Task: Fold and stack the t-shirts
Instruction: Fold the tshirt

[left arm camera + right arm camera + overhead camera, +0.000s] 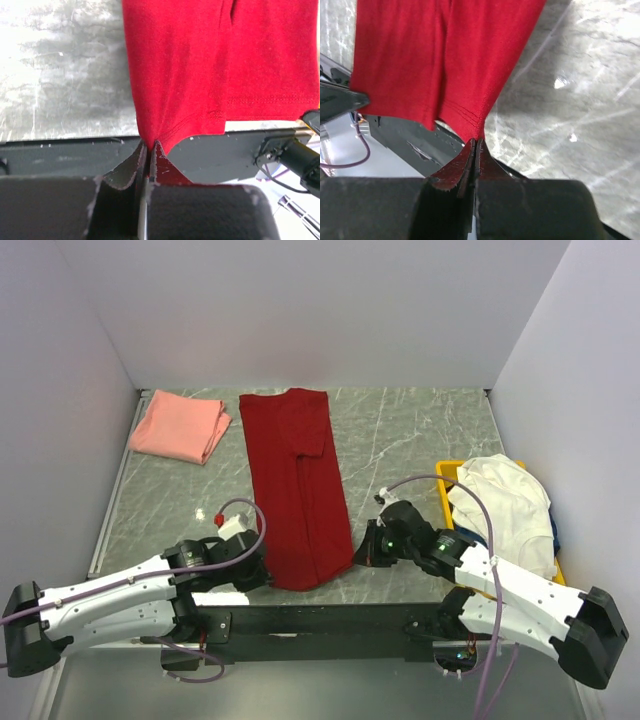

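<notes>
Red t-shirt [295, 490] hem is pinched at both bottom corners. The left gripper [148, 148] is closed on the lower-left corner and the right gripper [475, 144] on the lower-right, with cloth bunching into each pinch. We judge both bites thin, right at the stitched edge, so a corner could slip out on a lift. Uneven pull would skew the fold, and a bite may hold one layer only. The shirt lies as a long narrow strip down the centre of the top view, mostly flat. Pink t-shirt [180, 427] sits folded at upper left; cream t-shirt [505, 505] is heaped on the yellow tray [445, 470] at right.
</notes>
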